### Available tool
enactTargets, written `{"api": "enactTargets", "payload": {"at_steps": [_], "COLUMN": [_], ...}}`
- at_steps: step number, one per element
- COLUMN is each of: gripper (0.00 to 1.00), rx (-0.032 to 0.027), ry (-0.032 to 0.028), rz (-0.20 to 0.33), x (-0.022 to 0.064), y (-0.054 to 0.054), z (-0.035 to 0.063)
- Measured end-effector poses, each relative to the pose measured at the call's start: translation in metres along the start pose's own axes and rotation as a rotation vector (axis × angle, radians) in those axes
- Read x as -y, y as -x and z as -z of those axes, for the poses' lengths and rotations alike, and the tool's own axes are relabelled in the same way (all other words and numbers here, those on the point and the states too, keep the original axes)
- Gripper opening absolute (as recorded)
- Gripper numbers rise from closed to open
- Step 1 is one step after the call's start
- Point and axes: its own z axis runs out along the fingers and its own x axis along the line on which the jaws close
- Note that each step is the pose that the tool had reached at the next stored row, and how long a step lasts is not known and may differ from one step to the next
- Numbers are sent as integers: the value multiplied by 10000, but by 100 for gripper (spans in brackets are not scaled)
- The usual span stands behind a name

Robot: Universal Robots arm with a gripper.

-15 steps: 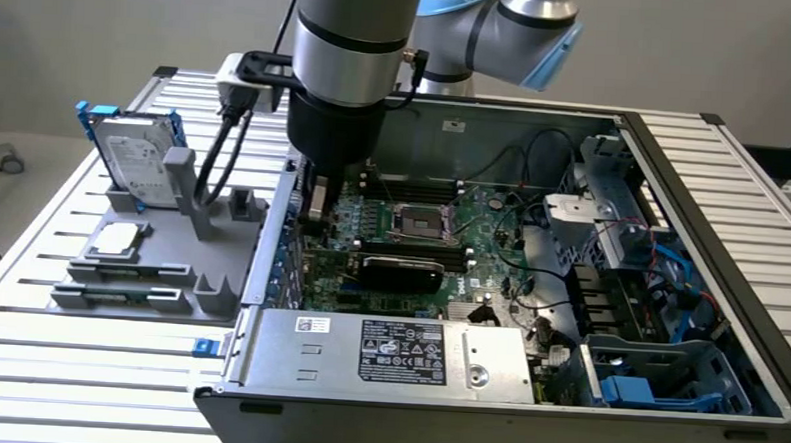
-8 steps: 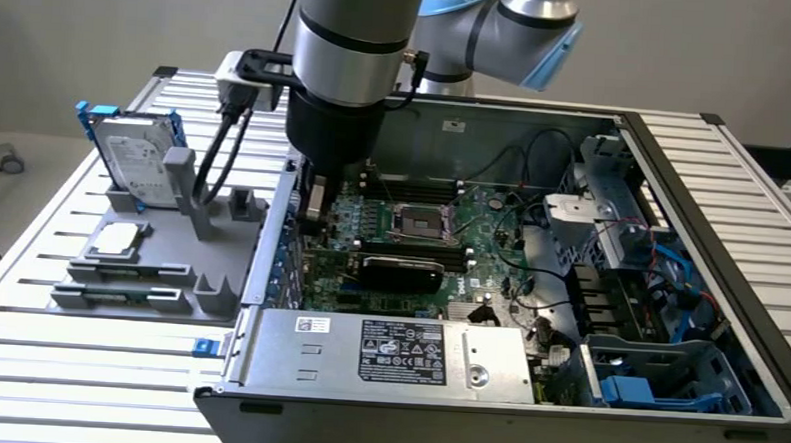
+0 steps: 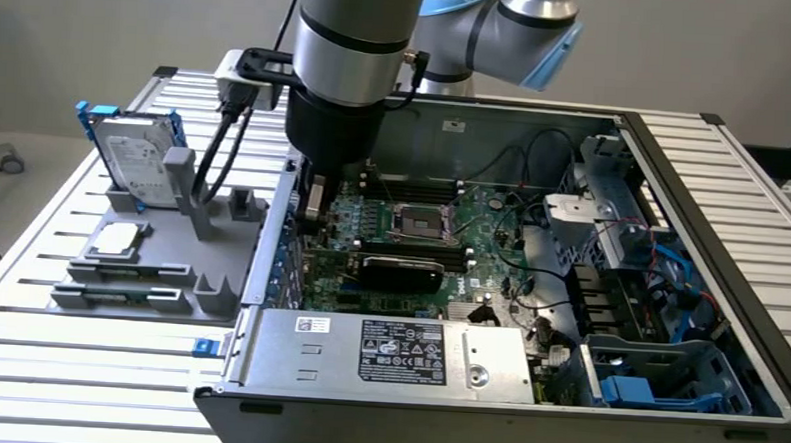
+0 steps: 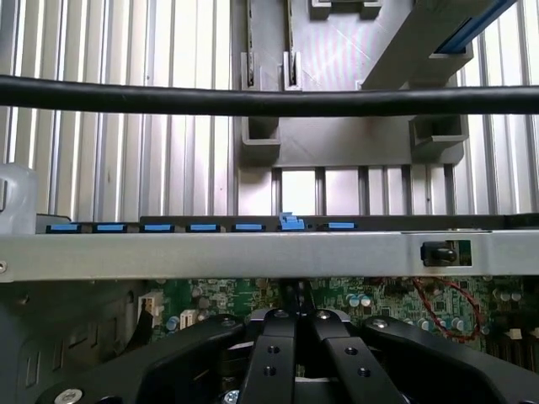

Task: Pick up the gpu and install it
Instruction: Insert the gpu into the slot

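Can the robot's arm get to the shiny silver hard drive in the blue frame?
Probably yes. The silver hard drive stands upright in the grey rack, outside the open computer case, nothing over it. The shut gripper is down inside the case, so it must clear the side wall first.

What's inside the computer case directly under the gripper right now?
Under the shut gripper lies the green motherboard by the case wall. A black card sits nearby. The gripper holds nothing.
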Motion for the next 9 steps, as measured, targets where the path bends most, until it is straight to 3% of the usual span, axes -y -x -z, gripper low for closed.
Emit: {"api": "enactTargets", "payload": {"at_steps": [4, 9], "gripper": [11, 11], "rx": [1, 1], "ry": [-2, -2], "rz": [1, 0], "x": [52, 55], "y": [1, 1], "z": [17, -2]}}
